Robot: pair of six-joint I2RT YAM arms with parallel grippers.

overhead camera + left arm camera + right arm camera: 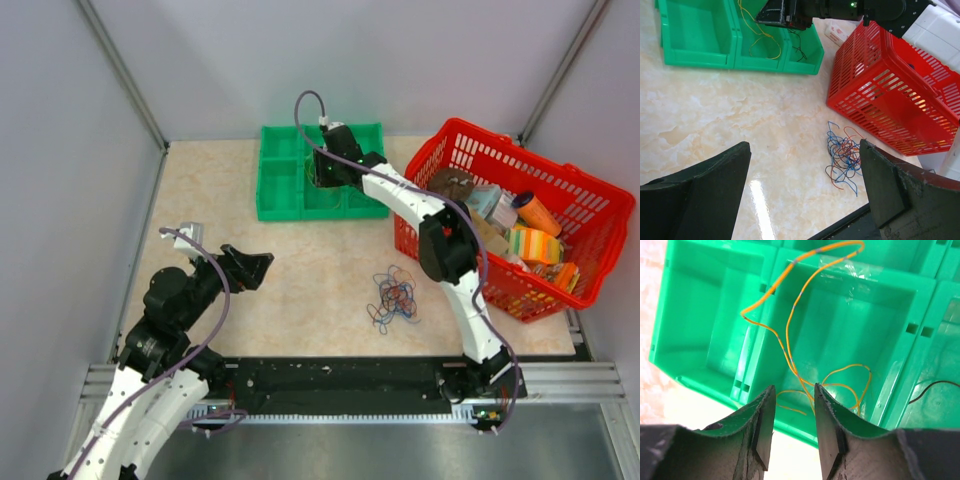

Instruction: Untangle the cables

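Marbled tabletop (300, 290), cables (393, 298) a loose blue-orange-red tangle, left jaws wide apart, right jaws slightly parted

Bright, even light from above, soft shadows, a white glare streak on the glossy beige marbled tabletop (759, 200), pale sheen in the green plastic bin (850, 325).
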